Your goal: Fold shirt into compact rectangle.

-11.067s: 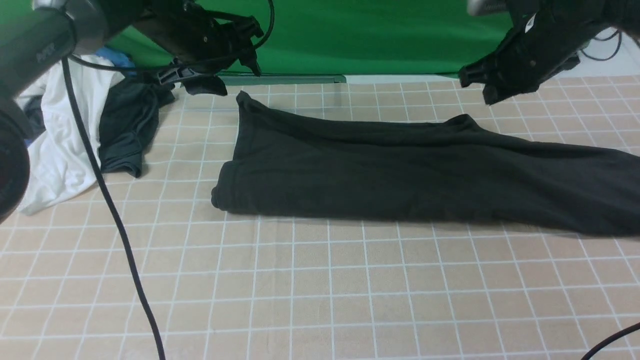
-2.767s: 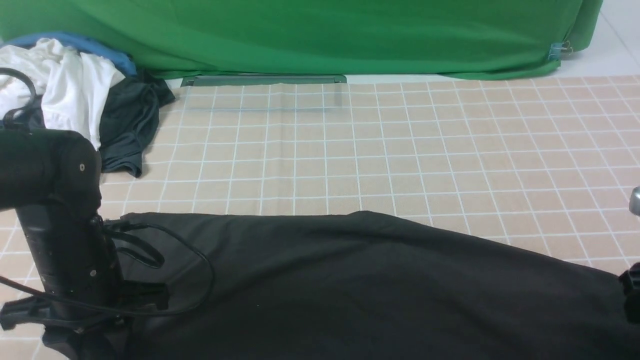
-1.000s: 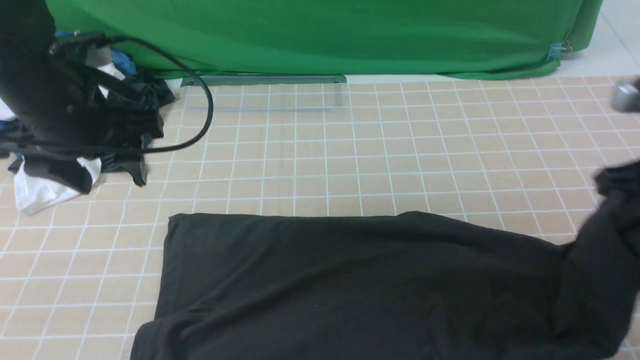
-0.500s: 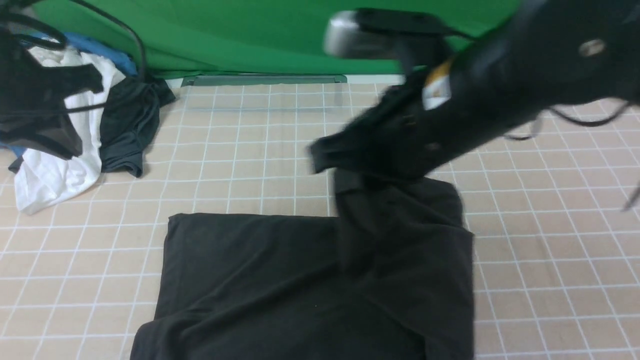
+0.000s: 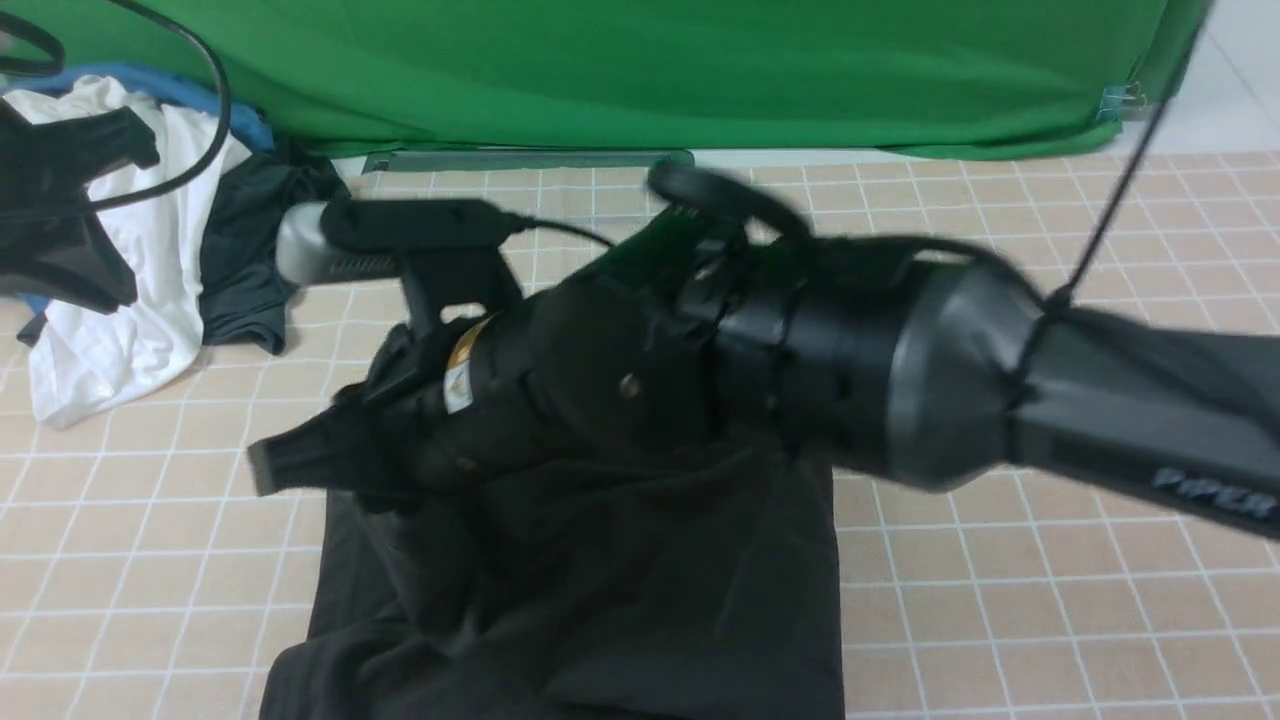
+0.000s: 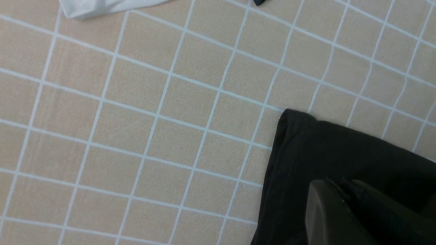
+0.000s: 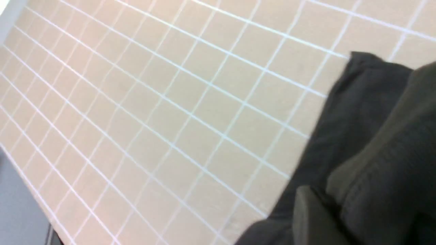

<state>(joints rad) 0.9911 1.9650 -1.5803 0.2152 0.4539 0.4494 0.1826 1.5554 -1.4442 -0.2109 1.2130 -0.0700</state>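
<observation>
In the front view, your right tool reaches across the middle over the black shirt, whose left edge borders open gridded counter, while its right edge leaves more bare grid out to the frame's side; your left tool hangs at the far left, in front of the white garment. In the left wrist view, that tool is shut, with a wide stretch of bare counter beside the shirt's corner. In the right wrist view, you have shirt fabric bunched at the tool, though how wide it stands you can't tell, and bare grid extends beyond the shirt's edge.
</observation>
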